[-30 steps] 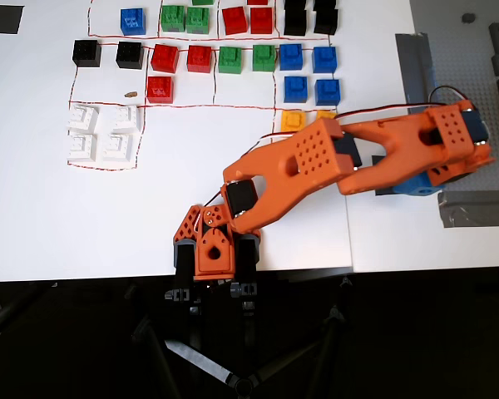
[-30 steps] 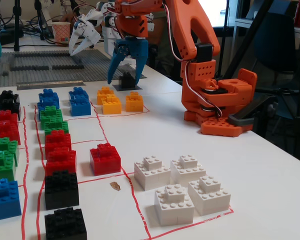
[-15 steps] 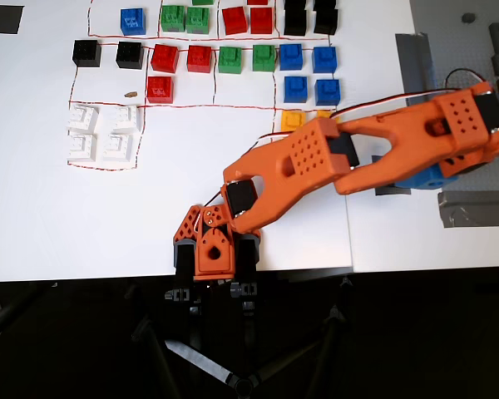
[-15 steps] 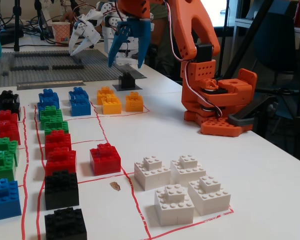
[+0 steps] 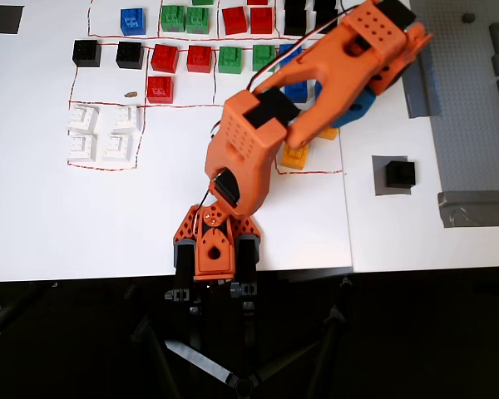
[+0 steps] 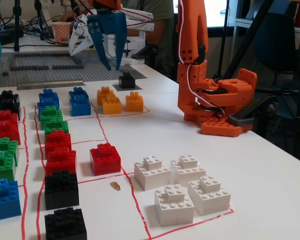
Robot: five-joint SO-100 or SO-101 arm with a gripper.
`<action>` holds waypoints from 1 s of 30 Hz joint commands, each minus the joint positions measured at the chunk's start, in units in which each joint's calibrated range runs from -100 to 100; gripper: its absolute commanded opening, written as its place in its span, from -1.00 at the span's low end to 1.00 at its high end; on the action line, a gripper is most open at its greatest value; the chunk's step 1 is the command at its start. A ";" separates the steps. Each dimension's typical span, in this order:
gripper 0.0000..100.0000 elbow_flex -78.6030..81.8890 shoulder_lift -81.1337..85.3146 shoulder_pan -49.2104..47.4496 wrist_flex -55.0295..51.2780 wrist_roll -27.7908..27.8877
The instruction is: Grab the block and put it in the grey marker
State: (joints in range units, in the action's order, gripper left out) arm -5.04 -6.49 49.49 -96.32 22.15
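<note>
The black block [image 6: 126,80] is already sitting on the grey marker [image 6: 121,86], far back on the white bench [image 6: 270,180]. The blue fingers [image 6: 106,47] are hanging nearly closed and empty, just above it and a little left in the fixed view.

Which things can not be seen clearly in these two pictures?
- Claw: hidden under the orange arm in the overhead view; visible in the fixed view.
- Yellow cubes: partly covered by the arm overhead.
- Grey marker: partly under the block.
- Top-row cubes: cut by the overhead picture's upper edge.
</note>
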 commanded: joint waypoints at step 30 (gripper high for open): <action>-1.00 8.53 15.12 -50.91 6.60 -24.86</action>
State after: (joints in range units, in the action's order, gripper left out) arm 7.64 3.70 -0.13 -90.55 -1.78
